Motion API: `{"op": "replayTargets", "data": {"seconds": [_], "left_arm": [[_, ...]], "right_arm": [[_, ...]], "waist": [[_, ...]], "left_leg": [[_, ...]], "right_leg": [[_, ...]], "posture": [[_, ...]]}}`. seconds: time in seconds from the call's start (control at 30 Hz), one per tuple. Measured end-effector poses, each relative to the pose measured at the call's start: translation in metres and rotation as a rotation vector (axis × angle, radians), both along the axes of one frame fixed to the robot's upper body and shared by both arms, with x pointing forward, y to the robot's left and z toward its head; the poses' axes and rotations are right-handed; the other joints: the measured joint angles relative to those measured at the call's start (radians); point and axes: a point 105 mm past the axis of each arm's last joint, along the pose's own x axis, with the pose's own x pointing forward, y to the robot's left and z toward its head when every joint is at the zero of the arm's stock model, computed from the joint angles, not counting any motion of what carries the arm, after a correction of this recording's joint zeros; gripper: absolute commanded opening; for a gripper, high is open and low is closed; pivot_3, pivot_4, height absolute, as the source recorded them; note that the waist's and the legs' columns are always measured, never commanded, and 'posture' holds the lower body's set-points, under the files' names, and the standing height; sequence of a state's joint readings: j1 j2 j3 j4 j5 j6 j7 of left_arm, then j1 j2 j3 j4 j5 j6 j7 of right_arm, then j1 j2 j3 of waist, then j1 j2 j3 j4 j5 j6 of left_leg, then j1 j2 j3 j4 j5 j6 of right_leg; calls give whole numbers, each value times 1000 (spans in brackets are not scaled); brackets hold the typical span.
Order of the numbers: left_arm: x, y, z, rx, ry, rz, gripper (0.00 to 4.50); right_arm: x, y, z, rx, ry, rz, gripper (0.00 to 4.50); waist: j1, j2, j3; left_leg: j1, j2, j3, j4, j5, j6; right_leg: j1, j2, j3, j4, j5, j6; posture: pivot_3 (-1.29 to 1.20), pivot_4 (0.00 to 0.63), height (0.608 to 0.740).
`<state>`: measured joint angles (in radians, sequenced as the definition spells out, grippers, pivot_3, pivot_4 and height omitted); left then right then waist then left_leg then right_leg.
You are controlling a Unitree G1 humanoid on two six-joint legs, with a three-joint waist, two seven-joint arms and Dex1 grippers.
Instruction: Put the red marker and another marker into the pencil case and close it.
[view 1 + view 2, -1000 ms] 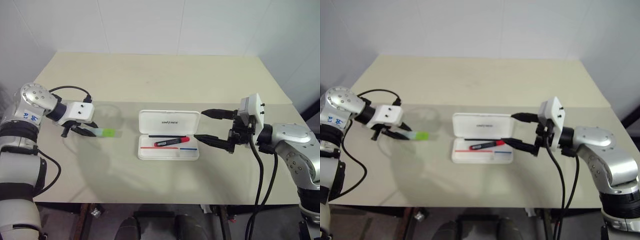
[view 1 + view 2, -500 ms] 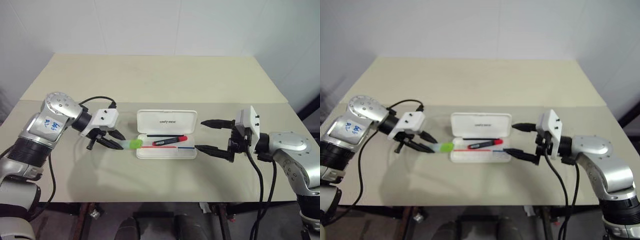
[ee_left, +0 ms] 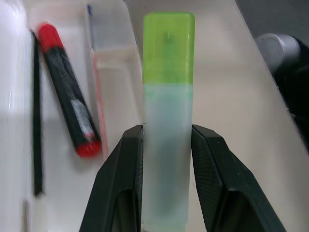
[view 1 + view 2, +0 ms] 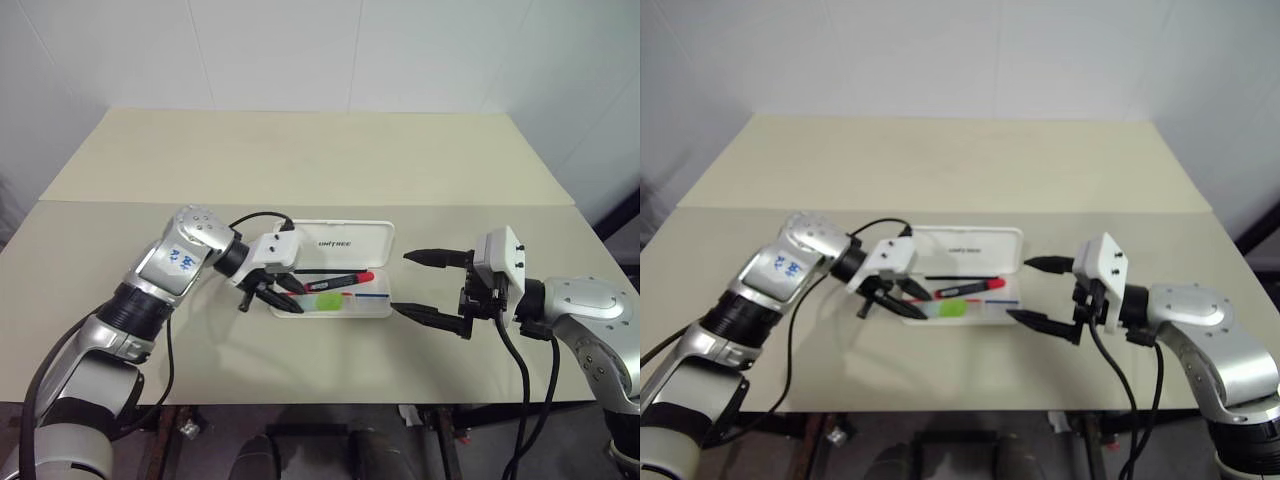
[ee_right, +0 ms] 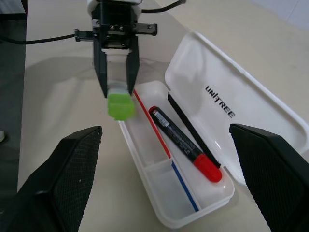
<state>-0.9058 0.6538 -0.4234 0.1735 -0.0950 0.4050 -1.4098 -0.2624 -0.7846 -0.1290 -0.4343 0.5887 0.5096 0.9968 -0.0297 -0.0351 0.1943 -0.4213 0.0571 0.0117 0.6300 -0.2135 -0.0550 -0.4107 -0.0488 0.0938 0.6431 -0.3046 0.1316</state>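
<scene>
The case [image 4: 335, 275] lies open on the bench [image 4: 300, 150], lid folded back, tray facing up. The red marker [image 4: 330, 281] already rests in the tray's rear section, lying lengthwise beside the red stripe.

The left pincer [image 4: 292, 297] has its two fingers closed on the barrel of the green marker [image 3: 166, 121], the cap pointing away from the wrist. In the right wrist view the cap hangs just over the near-left edge of the tray, above it and not yet resting inside. The right pincer [image 4: 428, 285] waits at the case's right end, fingers spread wide, holding nothing.

The green marker looks light and rigid, with a smooth plastic barrel that could slip or swivel between narrow pads. The present grip at mid-barrel seems sound: it leaves the cap free to lead into the tray. Lowering the marker roughly parallel to the long side before letting go would probably keep it from rolling or bridging the divider.

The case itself seems a light, stiff shell that may slide on the bench if the lid is pushed from one side only. For closing, the lid's far long edge is likely the best place to press, with the other pincer steadying the tray.
</scene>
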Motion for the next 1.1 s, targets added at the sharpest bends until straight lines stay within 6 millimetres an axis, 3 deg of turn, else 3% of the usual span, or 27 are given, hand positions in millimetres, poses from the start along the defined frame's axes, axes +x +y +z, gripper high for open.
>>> {"op": "replayTargets", "data": {"seconds": [0.2,0.67,0.7,0.83,1.1], "left_arm": [[8,-8,-4,26,-22,24,1061],[6,-3,-12,97,32,53,1061],[6,-3,-13,103,34,53,1778],[8,-4,-14,109,23,59,2958],[5,-19,-12,66,12,7,2958]], "right_arm": [[-4,4,2,5,-14,5,4500],[-2,2,2,15,-18,-23,4500],[-2,2,2,15,-19,-24,4500],[-2,2,3,17,-22,-29,4500],[-1,2,4,19,-31,-36,4500]], "waist": [[0,0,0],[1,0,0],[0,0,0],[1,0,0],[1,0,0]], "left_leg": [[0,1,0,0,0,0],[0,1,0,-1,0,0],[0,1,0,-1,0,0],[0,2,0,-1,0,0],[0,2,0,-1,0,0]], "right_leg": [[0,1,0,0,0,0],[0,1,0,-1,0,-1],[0,1,0,-1,0,-1],[0,1,0,-1,-1,-2],[0,1,0,-2,0,-1]], "posture": [[0,150,740],[0,150,740],[0,150,740],[0,150,740],[0,150,740]]}}
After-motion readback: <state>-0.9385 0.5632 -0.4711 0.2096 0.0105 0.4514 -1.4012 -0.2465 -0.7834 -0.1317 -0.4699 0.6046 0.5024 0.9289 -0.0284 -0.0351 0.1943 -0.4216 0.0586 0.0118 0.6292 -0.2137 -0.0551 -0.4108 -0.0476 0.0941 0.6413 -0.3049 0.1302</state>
